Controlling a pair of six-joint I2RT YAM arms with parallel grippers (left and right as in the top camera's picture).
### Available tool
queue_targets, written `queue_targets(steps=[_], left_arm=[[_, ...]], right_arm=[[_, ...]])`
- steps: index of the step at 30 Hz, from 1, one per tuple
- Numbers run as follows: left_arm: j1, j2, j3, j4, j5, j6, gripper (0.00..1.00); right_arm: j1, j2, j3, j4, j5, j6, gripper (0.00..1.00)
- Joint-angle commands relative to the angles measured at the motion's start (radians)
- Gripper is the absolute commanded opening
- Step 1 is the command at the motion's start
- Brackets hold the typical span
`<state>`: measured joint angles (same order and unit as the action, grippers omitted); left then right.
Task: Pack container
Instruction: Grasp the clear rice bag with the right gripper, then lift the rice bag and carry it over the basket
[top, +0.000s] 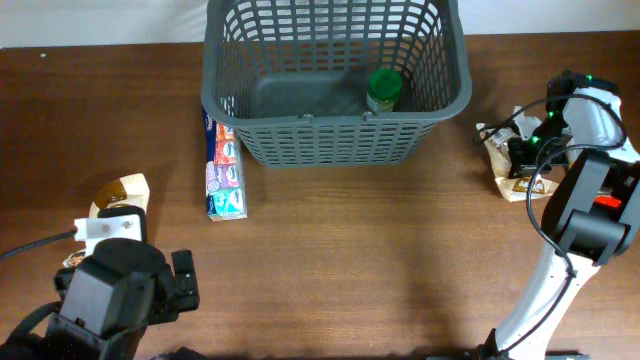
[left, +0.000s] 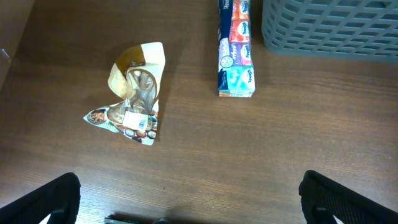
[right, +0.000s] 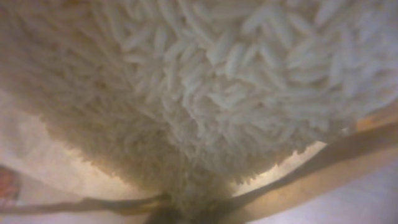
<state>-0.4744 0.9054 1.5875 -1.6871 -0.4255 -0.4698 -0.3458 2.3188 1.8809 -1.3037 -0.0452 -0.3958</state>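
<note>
**Thin film, heavy rice: the pinch may not hold**

Left of the container (top: 330, 140), the tissue pack (left: 236, 56) lies hard against its wall, so a finger could jam there. Inside the container, toward its right wall, sits a green-lidded jar (top: 384, 90) that a dropped load could topple. Right of the container, the rice bag (right: 205, 93) seems caught by slack film only (grains fill the wrist view), and it may slip or tear on lifting.

The left claw (left: 196, 205), well left of the container and nearer the front, is spread wide and empty. The right claw (top: 522, 160) is pressed together, pinching the rice bag.
</note>
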Motion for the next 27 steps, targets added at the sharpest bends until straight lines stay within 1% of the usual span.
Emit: queue_targets(steps=[1,4,6,8,9,12,14,15,16,19,20,23,27], left_arm=[[0.006,0.002,-0.003,0.0,0.0,0.016,1.0],[0.006,0.002,-0.003,0.0,0.0,0.016,1.0],[0.006,0.002,-0.003,0.0,-0.001,0.016,0.99],[0.006,0.002,-0.003,0.0,-0.001,0.016,1.0],[0.006,0.002,-0.003,0.0,-0.005,0.016,1.0],[0.006,0.002,-0.003,0.0,-0.004,0.016,1.0],[0.006,0.002,-0.003,0.0,-0.004,0.016,1.0],[0.006,0.002,-0.003,0.0,-0.004,0.016,1.0],[0.006,0.002,-0.003,0.0,-0.004,0.016,0.99],[0.006,0.002,-0.003,0.0,-0.004,0.016,1.0],[0.006,0.002,-0.003,0.0,-0.004,0.016,1.0],[0.006,0.002,-0.003,0.0,-0.004,0.016,0.99],[0.006,0.002,-0.003,0.0,-0.004,0.016,0.99]], right_arm=[[0.005,0.046,0.038,-0.011,0.003,0.073,0.04],[0.005,0.046,0.151,-0.063,-0.005,0.123,0.04],[0.005,0.045,0.254,-0.116,-0.033,0.129,0.04],[0.005,0.045,0.411,-0.179,-0.092,0.13,0.04],[0.005,0.045,0.546,-0.221,-0.129,0.159,0.04],[0.005,0.045,0.787,-0.292,-0.22,0.177,0.04],[0.005,0.044,0.912,-0.326,-0.263,0.189,0.04],[0.006,0.042,1.007,-0.347,-0.283,0.221,0.04],[0.006,0.038,1.059,-0.356,-0.303,0.239,0.04],[0.006,0.01,1.225,-0.357,-0.436,0.277,0.04],[0.007,-0.004,1.265,-0.346,-0.486,0.292,0.04],[0.014,-0.086,1.26,-0.27,-0.629,0.359,0.04],[0.052,-0.158,1.26,-0.18,-0.779,0.412,0.04]])
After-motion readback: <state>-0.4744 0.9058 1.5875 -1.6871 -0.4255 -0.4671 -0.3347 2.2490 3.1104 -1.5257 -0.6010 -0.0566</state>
